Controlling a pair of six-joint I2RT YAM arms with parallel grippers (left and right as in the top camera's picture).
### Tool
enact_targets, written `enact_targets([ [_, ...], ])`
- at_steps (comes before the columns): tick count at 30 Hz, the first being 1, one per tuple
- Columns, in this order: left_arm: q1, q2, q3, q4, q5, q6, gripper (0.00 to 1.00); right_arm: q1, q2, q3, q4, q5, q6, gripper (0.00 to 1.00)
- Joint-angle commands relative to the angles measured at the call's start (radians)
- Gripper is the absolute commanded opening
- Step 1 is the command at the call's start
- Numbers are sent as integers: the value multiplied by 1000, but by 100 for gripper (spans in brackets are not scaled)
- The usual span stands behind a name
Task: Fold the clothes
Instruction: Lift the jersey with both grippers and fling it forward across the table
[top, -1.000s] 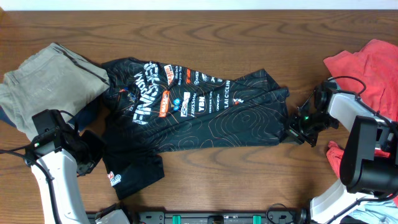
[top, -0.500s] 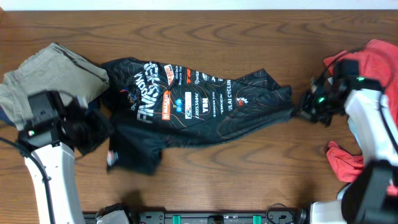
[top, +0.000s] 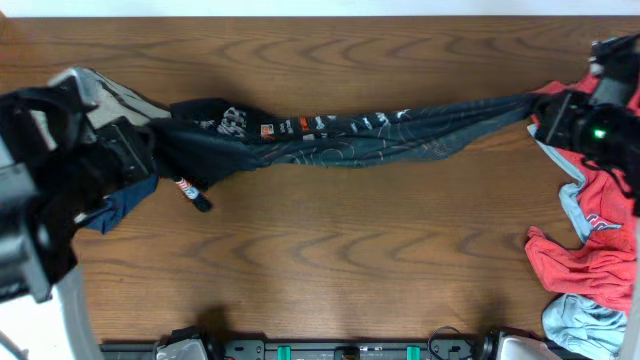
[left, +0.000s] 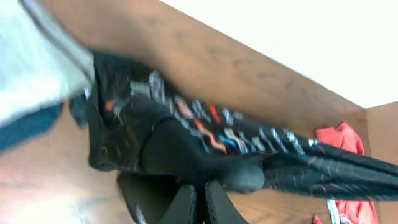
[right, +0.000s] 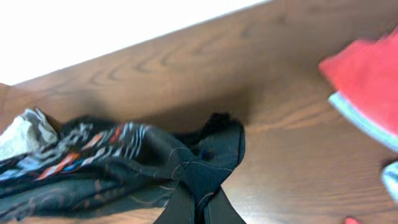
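The black jersey (top: 340, 140) with orange contour lines and white lettering hangs stretched in a long band above the table between my two grippers. My left gripper (top: 135, 150) is shut on its left end, seen in the left wrist view (left: 200, 196) with the jersey (left: 205, 134) bunched above the fingers. My right gripper (top: 545, 112) is shut on its right end, seen in the right wrist view (right: 199, 205) with the jersey (right: 155, 165) trailing left. A red shirt (top: 590, 230) and a light-blue shirt (top: 585, 320) lie at the right edge.
A folded khaki garment (top: 105, 95) over a dark blue one (top: 115, 205) lies at the far left, behind my left arm. The brown wooden table (top: 330, 260) fills the view. The red shirt also shows in the right wrist view (right: 367, 68).
Both grippers have lifted and pulled apart. The jersey went from lying spread on the table to a taut raised band. The right gripper moved up and right, the left up.
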Motion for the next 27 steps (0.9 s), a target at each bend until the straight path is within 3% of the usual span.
enact_targets([
  [1,-2,-6,127,-5,10,35,6,15,-22,98,-25,82,-27,1],
  [13,-2,-40,427,-5,10,34,7,14,-76,421,-52,307,-27,1],
  [20,-2,-18,452,-5,11,23,6,14,-43,445,-67,320,-40,1],
  [27,-9,115,449,-49,12,23,6,15,133,445,-134,312,-58,1],
])
